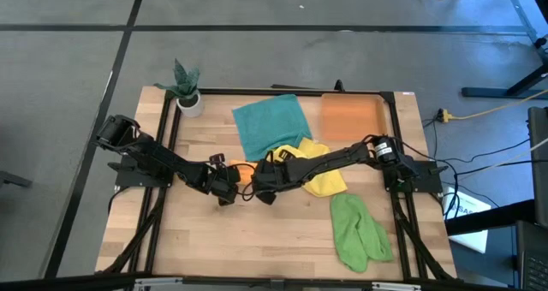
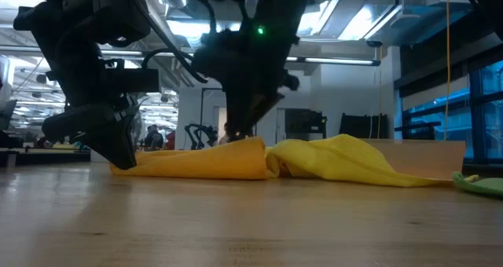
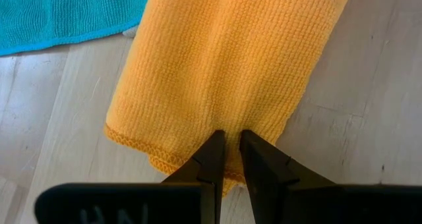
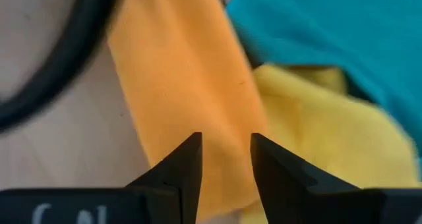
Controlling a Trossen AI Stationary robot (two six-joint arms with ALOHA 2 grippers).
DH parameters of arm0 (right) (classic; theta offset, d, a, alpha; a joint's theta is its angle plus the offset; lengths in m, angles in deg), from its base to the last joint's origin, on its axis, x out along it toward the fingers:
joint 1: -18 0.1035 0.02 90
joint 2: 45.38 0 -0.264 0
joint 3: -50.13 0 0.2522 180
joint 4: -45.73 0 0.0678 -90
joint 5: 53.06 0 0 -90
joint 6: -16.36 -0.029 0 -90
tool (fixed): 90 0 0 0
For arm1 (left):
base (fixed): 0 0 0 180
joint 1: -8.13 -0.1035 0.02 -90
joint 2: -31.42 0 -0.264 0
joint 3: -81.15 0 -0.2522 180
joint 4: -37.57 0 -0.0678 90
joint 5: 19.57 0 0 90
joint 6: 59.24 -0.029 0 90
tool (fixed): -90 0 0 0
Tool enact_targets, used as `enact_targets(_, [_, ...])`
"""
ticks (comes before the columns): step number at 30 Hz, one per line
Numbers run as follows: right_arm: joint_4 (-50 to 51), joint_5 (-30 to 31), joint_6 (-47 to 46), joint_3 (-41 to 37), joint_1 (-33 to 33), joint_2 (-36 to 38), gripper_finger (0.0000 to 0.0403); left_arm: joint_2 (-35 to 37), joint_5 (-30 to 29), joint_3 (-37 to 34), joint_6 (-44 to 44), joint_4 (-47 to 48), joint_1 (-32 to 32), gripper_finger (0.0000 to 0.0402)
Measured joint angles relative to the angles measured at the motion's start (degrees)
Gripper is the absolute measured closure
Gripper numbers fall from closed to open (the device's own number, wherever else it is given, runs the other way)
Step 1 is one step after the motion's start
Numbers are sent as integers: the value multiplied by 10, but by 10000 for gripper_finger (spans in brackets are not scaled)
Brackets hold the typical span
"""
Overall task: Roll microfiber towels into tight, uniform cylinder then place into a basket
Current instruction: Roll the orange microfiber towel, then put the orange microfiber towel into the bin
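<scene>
Risk of unrolling: orange towel (image 3: 224, 72) beside the teal towel (image 1: 271, 124), left end effector (image 3: 227, 155) clamped on its hem, right end effector (image 4: 224, 161) apart above it

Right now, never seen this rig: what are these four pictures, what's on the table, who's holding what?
Two dark robot arms work at a wooden table. One picture looks straight down from above, one looks level across the tabletop, and the other two come from cameras on each arm's wrist.

On the table lie a teal towel, a yellow towel, a light green towel and an orange towel folded into a long strip. At the far edge stand an orange basket and a potted plant.

The left pincer is pinched on one end of the orange towel. The right pincer hangs over the strip with its fingers apart, gripping nothing.
</scene>
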Motion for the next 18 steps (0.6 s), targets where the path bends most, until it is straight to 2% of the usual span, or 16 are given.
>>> enact_targets(6, [19, 75, 22, 29, 17, 0, 273, 0, 0, 0, 0, 0, 0, 355])
enact_targets(10, [-17, 78, 110, 16, 33, 1, 273, 0, 0, 0, 0, 0, 0, 355])
enact_targets(18, [-137, 53, 306, -80, 42, 0, 273, 0, -1, 0, 0, 0, 0, 355])
